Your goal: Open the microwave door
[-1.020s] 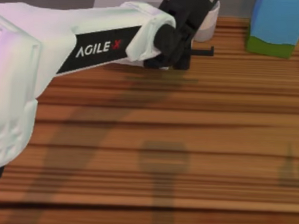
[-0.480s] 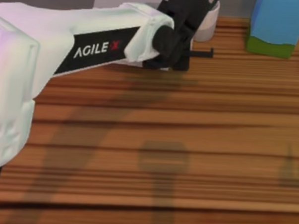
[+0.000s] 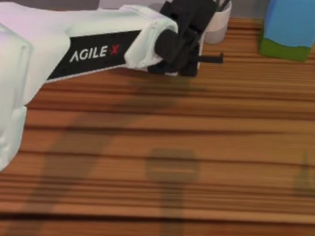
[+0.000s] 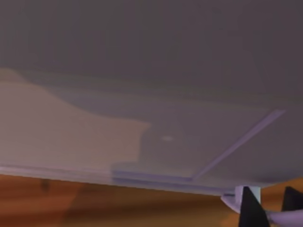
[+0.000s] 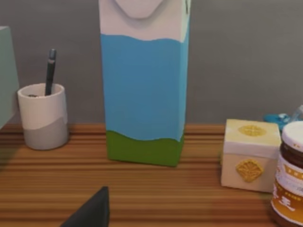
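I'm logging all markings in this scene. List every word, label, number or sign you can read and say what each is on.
"AGILE X": white letters with a red X, on the black panel of the left arm, top view.
Jar label: brownish marks, too blurred to read.
Cream box: yellow emblems only, no text.
Blue-and-green carton: no text legible.
White cup: no text.

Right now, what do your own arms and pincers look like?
My left arm at the top view's left has bulky white rounded shells with a black panel lettered AGILE X, the X in red. Its wrist and left pincer are black and blocky. Of the right pincer only a dark pointed fingertip shows in the right wrist view.
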